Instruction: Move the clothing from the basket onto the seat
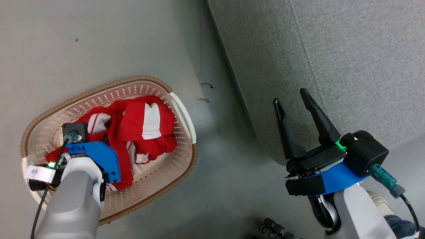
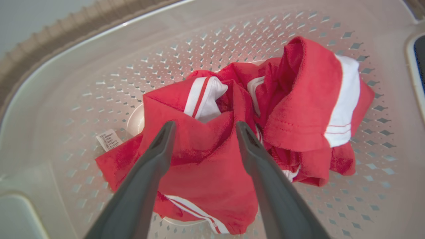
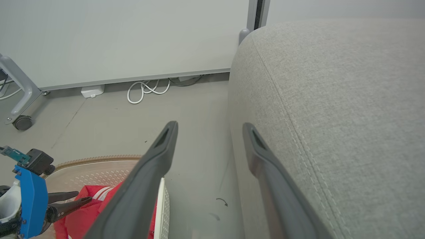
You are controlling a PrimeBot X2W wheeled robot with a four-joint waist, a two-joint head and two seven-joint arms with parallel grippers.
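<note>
The basket [image 1: 179,109] stands on the floor at the left, cream and perforated with a brown rim [image 2: 49,43]. The red clothing [image 1: 132,122] with white stripes lies crumpled inside it. My left arm [image 1: 79,172] reaches down into the basket. My left gripper [image 2: 205,125] is open, its fingers still above the clothing [image 2: 206,166]; nothing is gripped. My right gripper [image 1: 291,97] stands open and empty over the front edge of the grey seat [image 1: 348,66]. In the right wrist view, the right gripper [image 3: 209,125] hangs between the seat [image 3: 332,99] and the basket [image 3: 96,169].
Bare grey floor [image 1: 225,149] separates the basket from the seat. A white cable [image 3: 146,91] and a small white box [image 3: 93,91] lie by the far wall, with a caster wheel [image 3: 22,122] at the left. A shoe and denim leg [image 1: 382,205] show at the lower right.
</note>
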